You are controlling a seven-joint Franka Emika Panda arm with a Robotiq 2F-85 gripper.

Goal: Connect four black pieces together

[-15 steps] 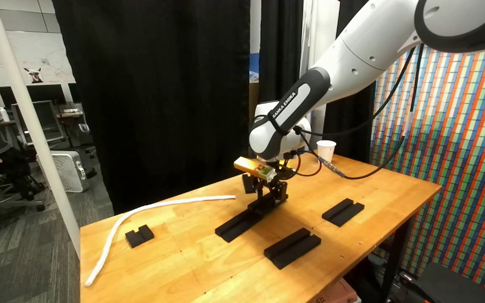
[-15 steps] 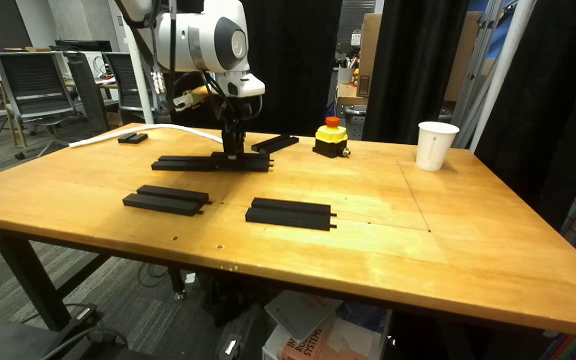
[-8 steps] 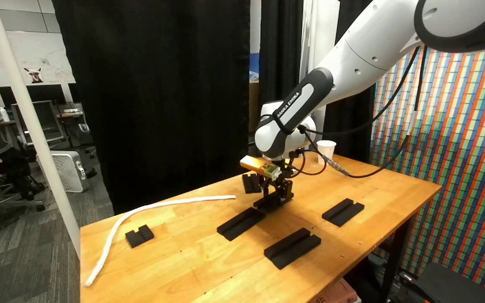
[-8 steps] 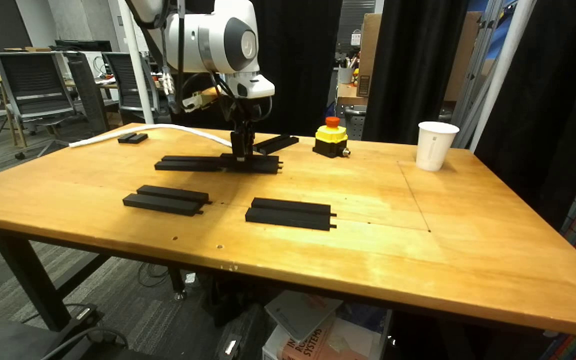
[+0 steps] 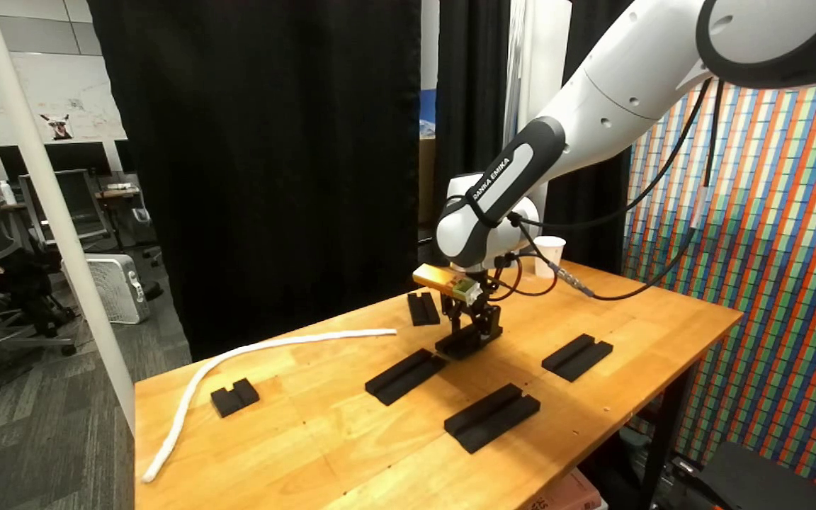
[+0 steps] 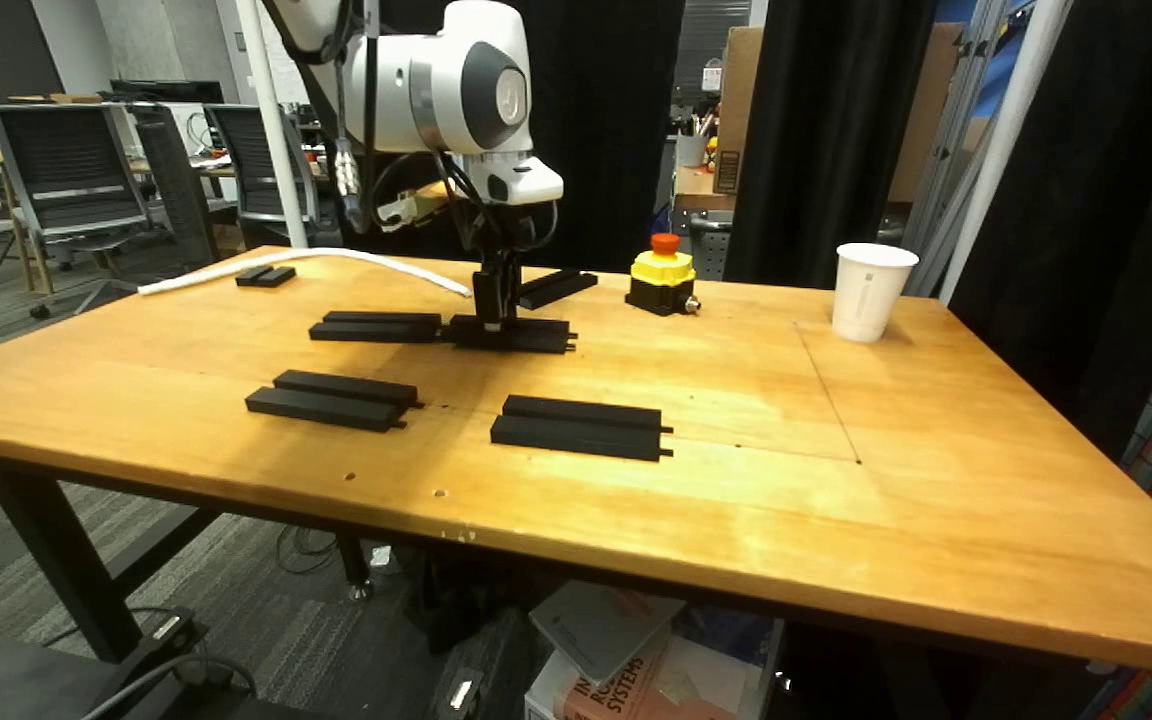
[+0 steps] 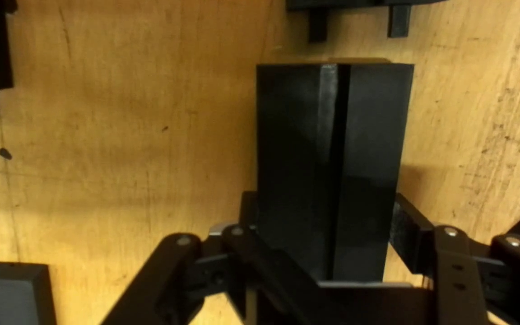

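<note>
“Inside the claw [image 7: 325,216], gripping the held bar [image 7: 296,153] by its long sides. Noticing any change?”

“Drawing away lengthwise from the neighbouring bar [image 5: 406,377]. Seeming to be meeting it end to end a second ago; now standing just apart, showing bench [image 7: 174,149] between the held bar's end and two prongs [image 7: 318,28].”

“Meaning what for the task?”

“Perhaps losing that join, or backing off for another try. Judging from the wrist view, sitting out of line with the prongs too, so probably needing a sideways nudge before pushing home. Counting no pair as joined yet.”

“Leaving the rest where?”

“Keeping the third bar [image 6: 326,408] and fourth bar [image 6: 576,437] apart, lying flat near the long edge of the bench.”

“Having room for moving?”

“Finding space toward those two, but probably nudging the opposite way, so minding another black block [image 6: 558,288] lying near the claw, with the white cable [image 5: 312,338] trailing farther off.”

“Worrying about backing up more?”

“Having some bench to spare lengthwise, though watching for the stop button [image 6: 663,272] and, well beyond, the white cup [image 6: 874,290], standing toward that end in an exterior view.”
</note>
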